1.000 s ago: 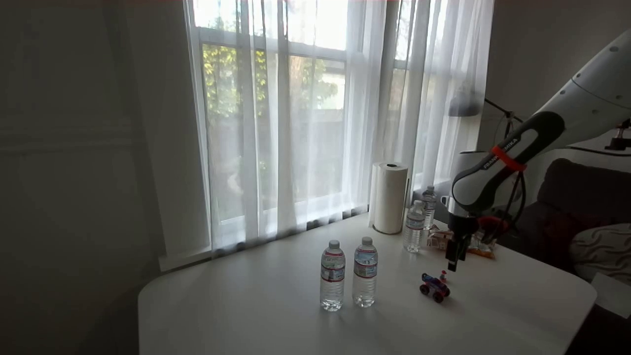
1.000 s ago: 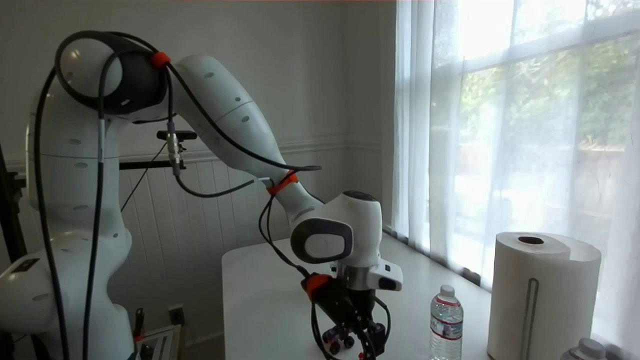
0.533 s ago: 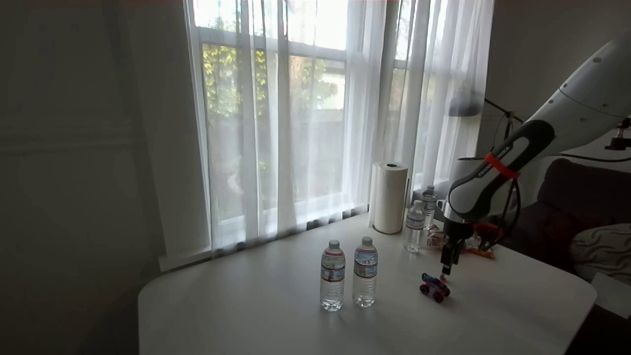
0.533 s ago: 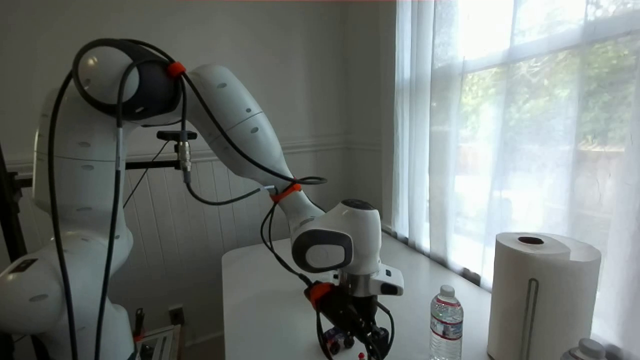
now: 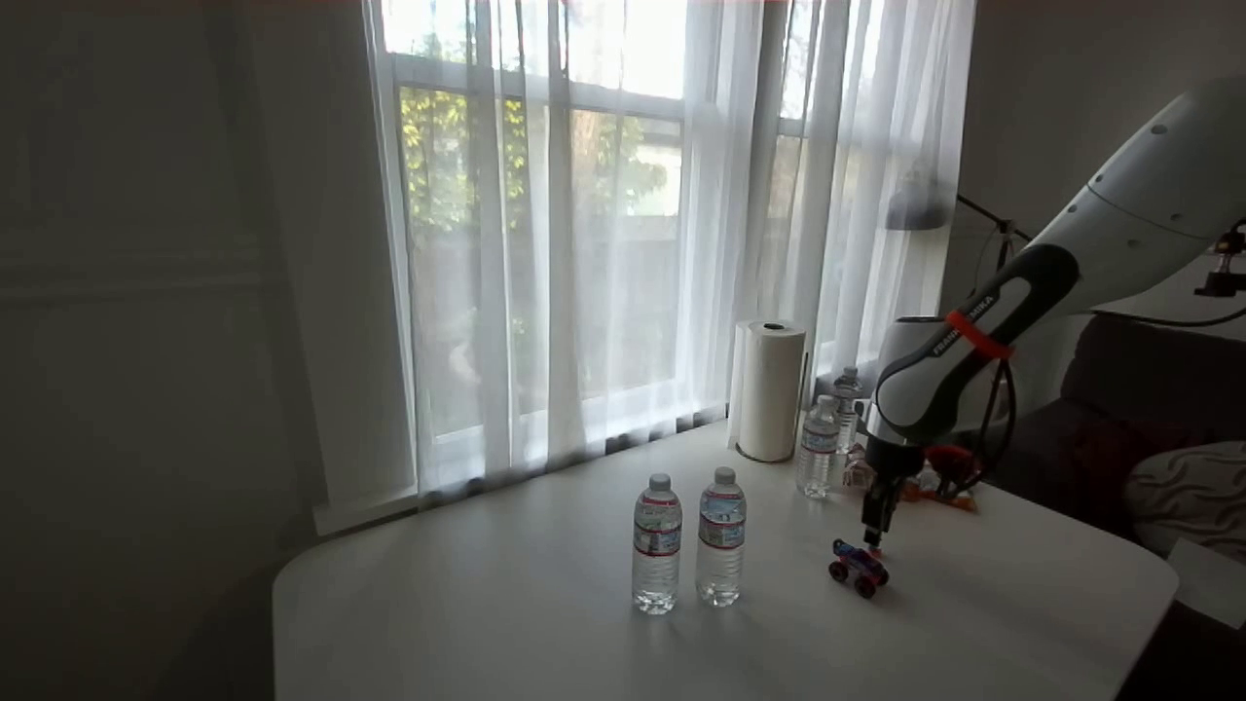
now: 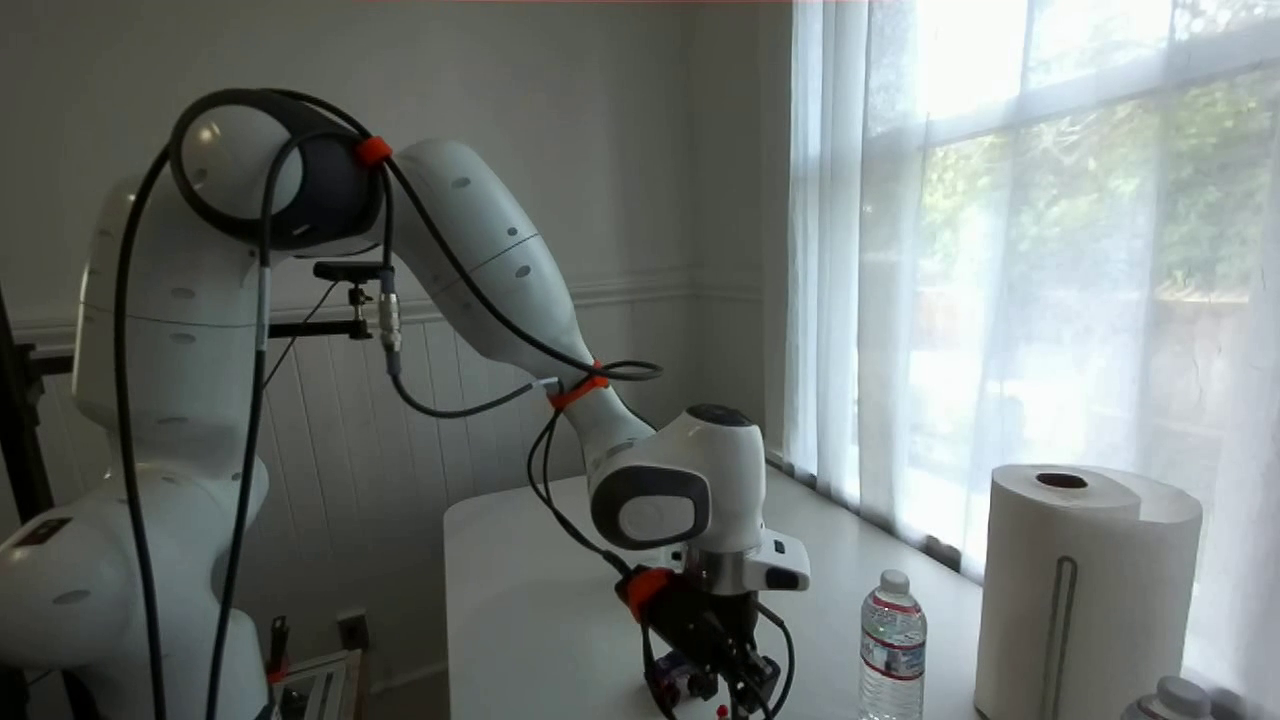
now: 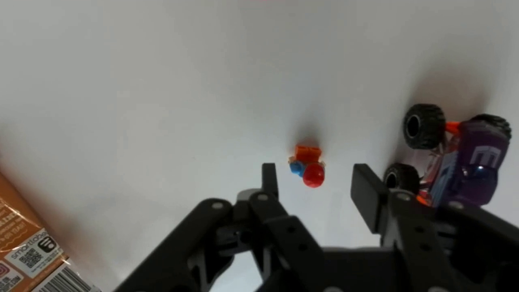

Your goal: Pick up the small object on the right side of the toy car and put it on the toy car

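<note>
The toy car (image 5: 859, 568) is tiny, purple-maroon with black wheels. It stands on the table in both exterior views, partly covered by the gripper in an exterior view (image 6: 676, 676), and at the right in the wrist view (image 7: 470, 162). The small object is a toy figure (image 7: 314, 175) with a red head, blue body and orange legs. It is beside the car, apart from it; only its red top shows in an exterior view (image 6: 722, 711). My gripper (image 7: 318, 184) is open and empty, low above the figure in an exterior view (image 5: 873, 541). In the wrist view the figure appears between the fingertips, slightly ahead.
An orange snack packet (image 7: 24, 243) lies at the lower left of the wrist view. Two water bottles (image 5: 657, 545) (image 5: 721, 540) stand on the white table (image 5: 506, 604). More bottles (image 5: 818, 453) and a paper towel roll (image 5: 769, 389) stand near the window.
My gripper has come down and moved to the left in an exterior view, ending just over the figure. The car and figure have not visibly moved.
</note>
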You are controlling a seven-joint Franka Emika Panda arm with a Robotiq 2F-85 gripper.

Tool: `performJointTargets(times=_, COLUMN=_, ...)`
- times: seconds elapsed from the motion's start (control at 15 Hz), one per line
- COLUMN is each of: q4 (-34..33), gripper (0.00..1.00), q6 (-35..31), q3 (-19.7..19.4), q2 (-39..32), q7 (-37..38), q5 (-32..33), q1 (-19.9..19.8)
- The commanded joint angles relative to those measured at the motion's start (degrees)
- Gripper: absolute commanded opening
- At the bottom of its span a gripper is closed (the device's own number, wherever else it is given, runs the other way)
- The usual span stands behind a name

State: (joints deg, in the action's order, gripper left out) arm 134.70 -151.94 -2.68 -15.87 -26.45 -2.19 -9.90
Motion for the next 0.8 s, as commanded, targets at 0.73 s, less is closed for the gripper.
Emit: performJointTargets(times=0.73, q4=-0.9, gripper=0.03, q6=1.2, q3=1.4, q2=0.6, q7=-0.5, q5=0.4, q1=-0.8)
